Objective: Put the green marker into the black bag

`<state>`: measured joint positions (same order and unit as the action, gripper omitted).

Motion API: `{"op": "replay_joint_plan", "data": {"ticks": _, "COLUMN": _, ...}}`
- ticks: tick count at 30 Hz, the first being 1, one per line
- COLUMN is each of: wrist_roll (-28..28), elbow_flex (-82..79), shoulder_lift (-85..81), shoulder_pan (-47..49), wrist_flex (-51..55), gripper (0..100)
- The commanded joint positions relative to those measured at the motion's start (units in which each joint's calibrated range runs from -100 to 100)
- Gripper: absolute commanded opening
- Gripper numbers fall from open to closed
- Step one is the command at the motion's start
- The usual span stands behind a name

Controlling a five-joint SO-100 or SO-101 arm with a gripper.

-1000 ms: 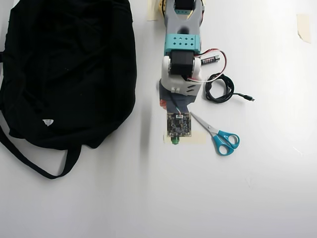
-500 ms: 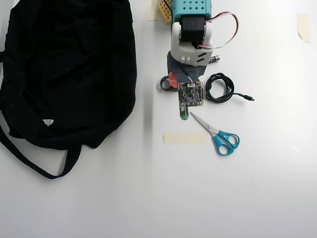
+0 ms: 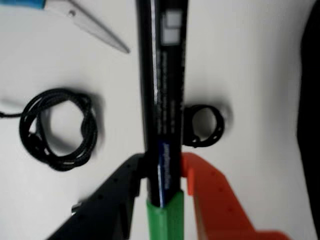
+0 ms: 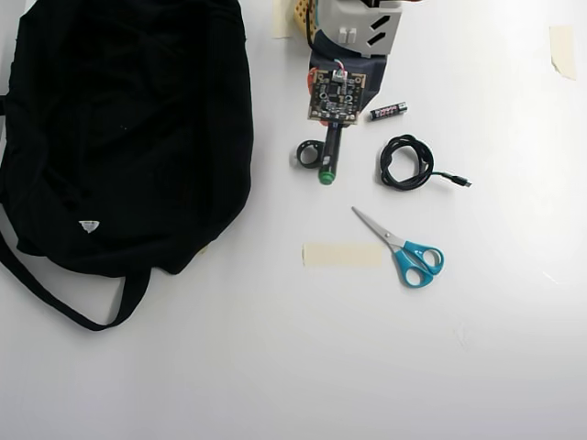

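In the wrist view the gripper (image 3: 161, 172) has its 2 jaws — 1 black, 1 orange — closed against the dark barrel of the green marker (image 3: 162, 100), which runs up the middle of the picture with its green part at the bottom edge between the jaws. In the overhead view the marker (image 4: 327, 154) sticks out below the wrist's circuit board, its green end toward the bottom of the picture, and the gripper (image 4: 331, 128) itself is mostly hidden under that board. A small black ring (image 4: 309, 153) lies just to the marker's left; a coiled black cable (image 4: 406, 162) lies to its right, with a battery (image 4: 387, 112) above the coil. The black bag (image 4: 119, 128) fills the left side, apart from the marker. Teal-handled scissors (image 4: 404, 249) and a strip of tape (image 4: 341, 255) lie lower on the white table (image 4: 275, 367).
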<state>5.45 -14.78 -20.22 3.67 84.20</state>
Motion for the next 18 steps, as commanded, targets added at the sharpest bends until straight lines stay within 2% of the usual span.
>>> {"op": "replay_joint_plan", "data": {"ticks": 1, "wrist_roll": 0.22, "elbow_flex": 0.13, "shoulder_lift": -2.11, "shoulder_pan": -3.52, "wrist_flex": -0.48, "gripper": 2}}
{"op": "replay_joint_plan", "data": {"ticks": 11, "wrist_roll": -0.41, "elbow_flex": 0.13, "shoulder_lift": -2.19, "shoulder_pan": -15.72, "wrist_flex": -0.56, "gripper": 2}}
{"op": "replay_joint_plan", "data": {"ticks": 18, "wrist_roll": 6.35, "elbow_flex": 0.67, "shoulder_lift": -1.19, "shoulder_pan": -25.96, "wrist_flex": -0.65, "gripper": 2}}
